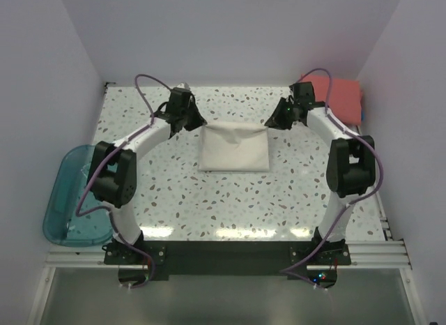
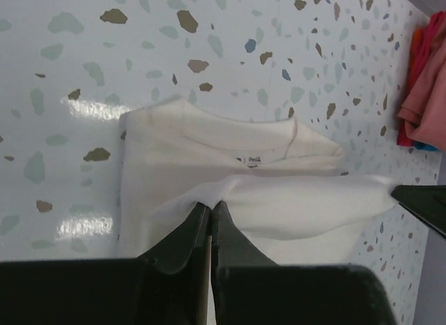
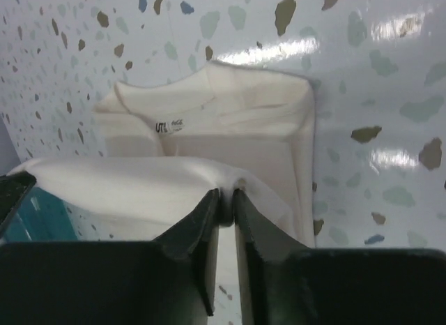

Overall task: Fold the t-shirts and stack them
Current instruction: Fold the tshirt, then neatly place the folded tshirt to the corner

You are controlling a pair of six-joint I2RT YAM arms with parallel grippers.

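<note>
A cream-white t-shirt [image 1: 234,148] lies partly folded in the middle of the table, its far edge lifted. My left gripper [image 1: 194,121] is shut on the shirt's far left corner [image 2: 209,199]. My right gripper [image 1: 274,121] is shut on the far right corner [image 3: 226,189]. The cloth between them hangs taut above the folded part; the collar and neck label [image 3: 167,126] show beneath. A folded coral-red t-shirt [image 1: 340,96] lies at the far right, with a blue edge [image 1: 362,114] under it. It also shows in the left wrist view [image 2: 425,95].
A translucent teal tub [image 1: 70,194] hangs off the table's left edge. White walls close in the far side and both sides. The speckled tabletop [image 1: 230,199] runs to the near edge, where the arm bases are bolted.
</note>
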